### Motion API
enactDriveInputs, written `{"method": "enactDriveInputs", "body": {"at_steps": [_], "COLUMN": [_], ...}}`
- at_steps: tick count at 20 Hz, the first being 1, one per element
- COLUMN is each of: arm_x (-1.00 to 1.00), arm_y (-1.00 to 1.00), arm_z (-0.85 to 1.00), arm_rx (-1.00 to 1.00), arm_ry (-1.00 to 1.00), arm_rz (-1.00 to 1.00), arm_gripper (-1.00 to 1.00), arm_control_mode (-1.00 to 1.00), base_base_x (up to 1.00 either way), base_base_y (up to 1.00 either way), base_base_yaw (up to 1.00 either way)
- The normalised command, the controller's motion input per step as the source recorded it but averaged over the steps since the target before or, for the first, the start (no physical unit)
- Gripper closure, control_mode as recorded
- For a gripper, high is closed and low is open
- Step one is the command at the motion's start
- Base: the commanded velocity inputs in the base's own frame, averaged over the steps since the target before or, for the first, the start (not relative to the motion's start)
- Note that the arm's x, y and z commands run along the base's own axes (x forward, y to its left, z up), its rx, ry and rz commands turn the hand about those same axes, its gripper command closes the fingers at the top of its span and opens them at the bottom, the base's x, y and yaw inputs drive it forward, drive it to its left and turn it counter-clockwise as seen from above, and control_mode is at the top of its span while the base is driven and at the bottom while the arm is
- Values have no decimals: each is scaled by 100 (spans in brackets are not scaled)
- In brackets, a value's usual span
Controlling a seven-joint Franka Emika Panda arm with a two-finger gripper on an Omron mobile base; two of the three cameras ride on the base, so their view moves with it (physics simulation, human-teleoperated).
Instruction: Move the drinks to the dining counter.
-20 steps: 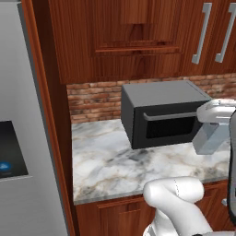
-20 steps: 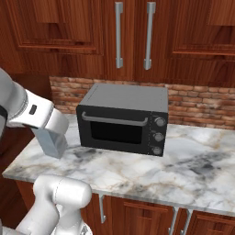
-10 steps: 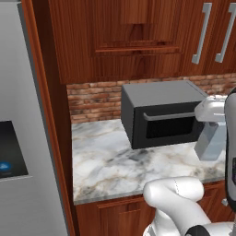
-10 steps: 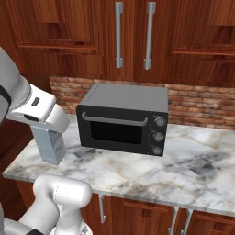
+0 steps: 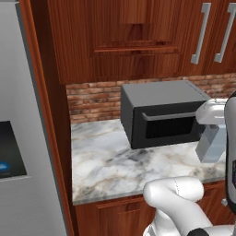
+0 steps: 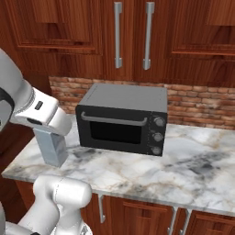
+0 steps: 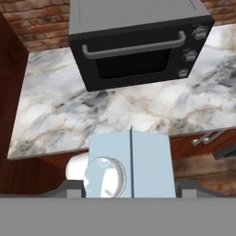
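Note:
The pale grey-blue gable-top carton (image 6: 51,147) is upright at the front left of the marble counter with the toaster oven, left of the oven in the right base view. It also shows at the right edge of the left base view as carton (image 5: 211,145). My gripper (image 6: 47,131) is shut on its top from above. In the hand view the carton (image 7: 131,163) with its round cap sits between the fingers, over the counter's front edge. I cannot tell whether its base touches the marble. The black bottle and the dining counter are out of view.
A black toaster oven (image 6: 123,119) stands on the marble counter (image 6: 183,165) against a brick backsplash. Wooden wall cabinets (image 6: 133,32) hang above. A grey fridge (image 5: 18,138) and a wooden side panel close off the left. Cabinet doors run below the counter.
The hand and the carton have shifted a little lower and toward the counter's front edge. The toaster oven and the views have stayed put.

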Motion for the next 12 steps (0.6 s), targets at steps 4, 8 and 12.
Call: {"method": "enactDriveInputs", "body": {"at_steps": [4, 8, 12], "arm_x": [0, 0, 0], "arm_y": [0, 0, 0], "arm_z": [0, 0, 0], "arm_rx": [0, 0, 0], "arm_ry": [0, 0, 0], "arm_rz": [0, 0, 0], "arm_gripper": [100, 100, 100], "arm_control_mode": [100, 100, 100], "base_base_x": [0, -5, -4], "base_base_y": [-72, -79, -23], "base_base_yaw": [-16, -39, -89]}}
